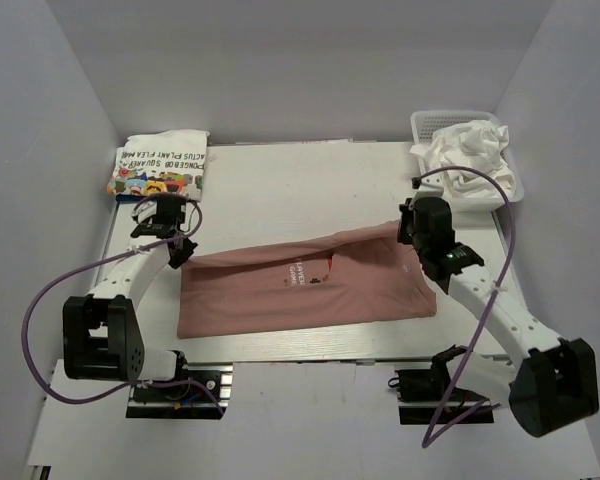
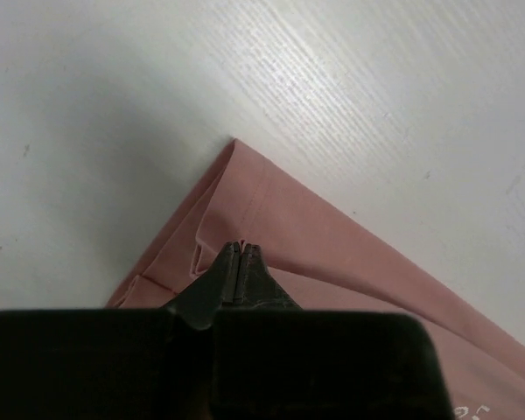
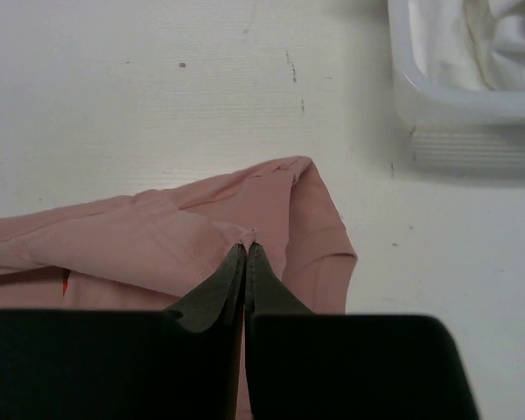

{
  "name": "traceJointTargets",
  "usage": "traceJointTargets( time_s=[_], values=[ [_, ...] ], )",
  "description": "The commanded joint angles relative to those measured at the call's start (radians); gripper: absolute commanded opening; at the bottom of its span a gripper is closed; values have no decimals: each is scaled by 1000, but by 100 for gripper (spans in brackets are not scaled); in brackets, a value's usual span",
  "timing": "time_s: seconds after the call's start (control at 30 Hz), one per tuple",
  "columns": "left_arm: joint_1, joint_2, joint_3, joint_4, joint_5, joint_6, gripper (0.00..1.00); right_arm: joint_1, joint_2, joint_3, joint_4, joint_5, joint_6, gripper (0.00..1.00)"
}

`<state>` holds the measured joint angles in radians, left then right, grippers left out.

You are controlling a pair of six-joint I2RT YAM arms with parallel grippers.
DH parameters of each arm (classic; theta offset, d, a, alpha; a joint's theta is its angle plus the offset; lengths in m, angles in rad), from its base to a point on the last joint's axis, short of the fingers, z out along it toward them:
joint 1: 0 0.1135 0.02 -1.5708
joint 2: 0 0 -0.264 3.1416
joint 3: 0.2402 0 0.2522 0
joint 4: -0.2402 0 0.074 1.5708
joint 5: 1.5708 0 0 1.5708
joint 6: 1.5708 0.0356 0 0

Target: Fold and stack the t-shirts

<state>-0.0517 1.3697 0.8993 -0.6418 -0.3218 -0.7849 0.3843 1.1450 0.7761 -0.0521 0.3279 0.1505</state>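
Left hand [image 2: 238, 248], right hand [image 3: 247, 248] clenched on pink t-shirt [image 1: 300, 285] corners; overhead alone shows folded printed t-shirt [image 1: 158, 168].

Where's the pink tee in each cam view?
Top external: pink t-shirt centre frame, spread out.
Left wrist: pink t-shirt lower centre and right, corner pointing up.
Right wrist: pink t-shirt lower left to centre.
Shared landmark: white basket, upper right in top external and right wrist.
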Motion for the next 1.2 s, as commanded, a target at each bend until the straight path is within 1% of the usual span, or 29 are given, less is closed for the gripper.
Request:
traceJointTargets(
  time_s=[0.0,0.07,0.2,0.27,0.3,0.33,0.37,0.4,0.43,0.47,0.5,0.53,0.57,0.6,0.7,0.73,0.8,0.83,0.93,1.0,1.03,1.1,1.13,1.17],
  values=[
    [-16,-67,-28,-57,-83,-89,0,4,-134,-49,-75,85,55,0],
    [-16,-90,-42,-82,-120,-129,0,-4,-162,-64,-125,111,64,0],
    [-16,-121,-77,-93,-120,-149,0,5,-241,-101,-186,119,95,0],
    [-16,-121,-89,-104,-120,-163,0,5,-271,-124,-218,117,130,0],
    [-16,-121,-89,-119,-120,-175,0,5,-272,-148,-248,114,183,0],
    [-16,-121,-112,-137,-109,-175,4,4,-281,-156,-285,123,207,0],
    [-16,-130,-112,-150,-96,-192,12,5,-304,-162,-311,137,236,0],
    [-16,-139,-132,-169,-95,-203,21,4,-315,-184,-400,166,332,5],
    [-16,-164,-141,-188,-79,-203,37,4,-332,-190,-431,180,368,32],
    [-16,-181,-157,-208,-69,-217,45,4,-356,-195,-465,184,436,50],
    [-16,-202,-157,-252,-69,-229,56,1,-387,-204,-541,180,492,69],
    [-16,-225,-166,-280,-69,-238,66,1,-402,-207,-560,174,521,80],
    [-16,-278,-166,-307,-69,-261,70,1,-441,-213,-575,154,529,90],
    [-16,-306,-166,-353,-69,-272,74,-1,-488,-219,-577,139,534,90],
    [-16,-389,-148,-354,-69,-258,85,1,-571,-235,-491,71,489,90],
    [-16,-389,-139,-322,-51,-258,85,1,-577,-238,-451,60,447,90],
    [-16,-399,-126,-297,-24,-234,85,1,-550,-235,-367,-15,394,90],
    [-16,-368,-126,-276,1,-234,87,-1,-536,-235,-280,-102,370,90],
    [-16,-298,-114,-237,41,-202,87,4,-372,-233,-165,-214,340,90],
    [-16,-210,-90,-203,64,-192,87,4,-308,-225,-94,-272,336,90],
    [-16,-181,-89,-179,73,-173,85,5,-224,-219,-59,-277,324,90],
    [-16,-99,-70,-170,107,-162,82,2,-174,-210,3,-265,317,90],
    [-16,-72,-69,-161,119,-151,79,5,-103,-206,9,-260,313,90],
    [-16,-48,-56,-170,130,-151,78,5,-79,-187,12,-247,307,90]
  ],
)
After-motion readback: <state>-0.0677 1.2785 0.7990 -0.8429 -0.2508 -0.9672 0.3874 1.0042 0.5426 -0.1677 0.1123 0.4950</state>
